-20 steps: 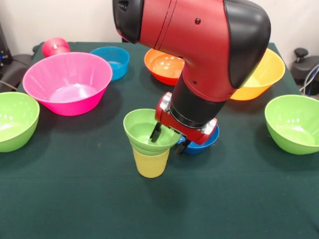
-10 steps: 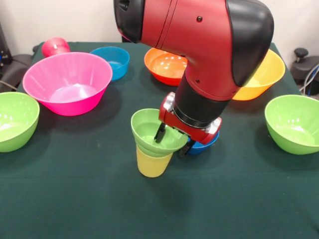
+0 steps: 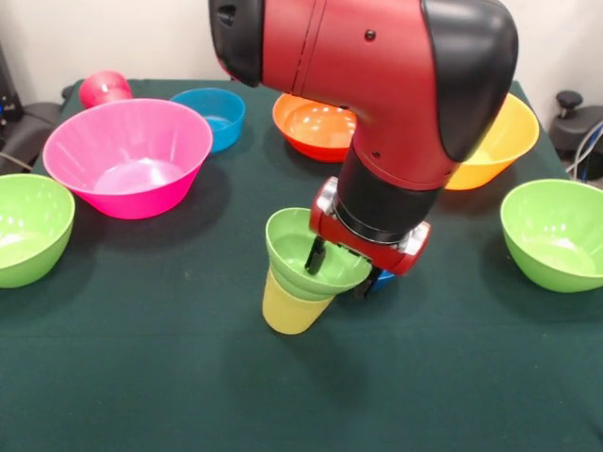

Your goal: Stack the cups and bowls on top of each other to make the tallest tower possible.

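Front view: a small lime-green plastic bowl [image 3: 301,252] sits nested in the mouth of a pale yellow plastic cup [image 3: 292,309], and both lean to the right, the cup's base lifted at one side from the dark green cloth-covered desk [image 3: 141,377]. The gripper [image 3: 341,268] of the red and black arm [image 3: 377,104] is clamped on the green bowl's right rim, one dark finger inside the bowl and the other outside it. Taking the yellow cup as the landmark: a small dark blue bowl [image 3: 384,276] lies just right of it, mostly hidden behind the gripper. A large pink bowl [image 3: 127,155] stands up and left of the cup, with a light blue bowl [image 3: 215,113] and a red cup [image 3: 104,88] on its side farther beyond. An orange-red bowl [image 3: 311,125] lies straight beyond the cup, and a yellow-orange bowl [image 3: 499,141] up and right. Larger lime-green bowls sit far left [image 3: 28,226] and far right [image 3: 556,231] of the cup.
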`<action>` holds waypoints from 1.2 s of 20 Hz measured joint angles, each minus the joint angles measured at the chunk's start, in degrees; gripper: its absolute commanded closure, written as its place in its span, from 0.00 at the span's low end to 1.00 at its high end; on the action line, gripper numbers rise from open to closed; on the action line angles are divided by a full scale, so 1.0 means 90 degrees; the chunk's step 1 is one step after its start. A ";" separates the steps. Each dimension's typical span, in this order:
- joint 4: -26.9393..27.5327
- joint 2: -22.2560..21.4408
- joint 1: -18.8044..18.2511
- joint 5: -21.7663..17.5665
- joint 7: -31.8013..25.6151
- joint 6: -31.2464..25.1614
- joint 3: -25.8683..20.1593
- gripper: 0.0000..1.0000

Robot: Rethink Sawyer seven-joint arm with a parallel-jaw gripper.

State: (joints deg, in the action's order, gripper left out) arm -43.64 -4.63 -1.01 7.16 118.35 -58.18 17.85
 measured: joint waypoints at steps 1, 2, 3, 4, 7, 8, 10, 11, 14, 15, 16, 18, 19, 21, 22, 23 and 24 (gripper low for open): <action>0.0001 -0.0010 -0.0030 0.0000 0.0000 -0.0011 -0.0037 0.00; 0.0000 -0.0018 -0.0053 0.0000 0.0000 -0.0016 -0.0061 0.00; 0.0000 -0.0024 -0.0075 0.0000 0.0000 -0.0016 -0.0078 0.00; 0.0000 -0.0030 -0.0097 0.0000 0.0000 -0.0016 -0.0095 0.00; 0.0000 -0.0037 -0.0168 -0.0001 0.0000 -0.0016 -0.0111 0.00; -0.0001 -0.0037 -0.0211 -0.0001 0.0000 -0.0017 -0.0111 0.00; 0.0000 -0.0037 -0.0239 -0.0001 0.0000 -0.0018 -0.0111 0.00; 0.0000 -0.0037 -0.0258 -0.0001 0.0000 -0.0024 -0.0111 0.00; -0.0001 -0.0037 -0.0270 -0.0001 0.0000 -0.0045 -0.0111 0.00; -0.0001 -0.0037 -0.0269 -0.0001 0.0000 -0.0048 -0.0112 0.00; -0.0002 -0.0037 -0.0269 -0.0001 0.0000 -0.0048 -0.0112 0.00; -0.0018 -0.0048 -0.0269 -0.0001 0.0000 -0.0045 -0.0113 0.00; -0.0036 -0.0054 -0.0269 -0.0001 0.0000 -0.0044 -0.0114 0.00; -0.0087 -0.0071 -0.0270 -0.0003 0.0000 -0.0044 -0.0116 0.00; -0.0107 -0.0076 -0.0270 -0.0003 0.0000 -0.0045 -0.0119 0.00; -0.0139 -0.0086 -0.0270 -0.0003 0.0000 -0.0042 -0.0124 0.00; -0.0150 -0.0094 -0.0270 -0.0003 0.0000 -0.0042 -0.0126 0.00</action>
State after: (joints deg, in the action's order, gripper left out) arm -45.00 -5.48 -3.44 7.14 118.35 -58.56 16.71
